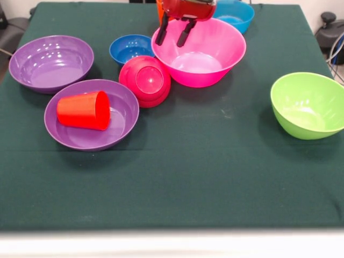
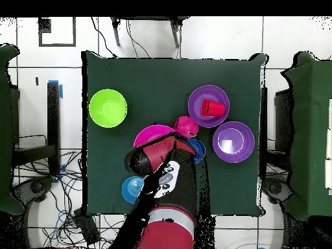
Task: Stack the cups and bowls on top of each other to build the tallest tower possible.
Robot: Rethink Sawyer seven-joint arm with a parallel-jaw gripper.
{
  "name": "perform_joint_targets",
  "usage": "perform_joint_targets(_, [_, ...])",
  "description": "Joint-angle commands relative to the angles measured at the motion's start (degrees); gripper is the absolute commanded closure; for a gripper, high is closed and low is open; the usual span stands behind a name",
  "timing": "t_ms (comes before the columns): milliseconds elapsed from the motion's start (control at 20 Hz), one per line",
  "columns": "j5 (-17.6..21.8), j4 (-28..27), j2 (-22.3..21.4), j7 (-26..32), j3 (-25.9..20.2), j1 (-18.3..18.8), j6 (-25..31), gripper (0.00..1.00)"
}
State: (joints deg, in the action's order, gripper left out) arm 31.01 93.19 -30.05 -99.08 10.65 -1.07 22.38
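My gripper [image 1: 173,33] hangs open and empty over the far left rim of the big pink bowl [image 1: 201,59]. A red cup [image 1: 84,110] lies on its side in the nearer purple bowl [image 1: 121,126]. The second purple bowl [image 1: 51,62] stands empty at the far left. The small crimson bowl [image 1: 146,79] is tipped with its underside toward the camera, between the purple and pink bowls. The dark blue bowl [image 1: 130,48] stands behind it. The light blue bowl [image 1: 236,13] is behind the pink one. The lime green bowl [image 1: 309,105] stands alone at the right. No tower, yellow cup or clear orange cup shows.
The dark green cloth [image 1: 177,183] covers the table, with its front edge near the camera. In the overhead view the arm [image 2: 165,178] covers part of the pink bowl [image 2: 148,136] and the dark blue bowl [image 2: 200,150]. An orange sliver [image 1: 159,8] shows beside the gripper.
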Motion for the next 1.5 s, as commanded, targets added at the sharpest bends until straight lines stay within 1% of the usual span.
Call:
perform_joint_targets(50, [4.25, -3.75, 4.49, -3.64, -1.87, -2.09, -3.70, 0.00])
perform_joint_targets(250, [4.78, -4.67, 4.79, -3.70, -0.67, -3.26, -3.43, 0.00])
perform_joint_targets(400, [4.32, -4.77, 4.87, -3.80, -0.54, -3.23, -3.78, 0.00])
perform_joint_targets(1100, [2.86, -3.71, 3.97, -2.24, -2.23, -1.47, -3.16, 0.00])
perform_joint_targets(1500, [2.61, -3.70, 3.73, -2.16, -2.39, -1.41, -2.70, 0.00])
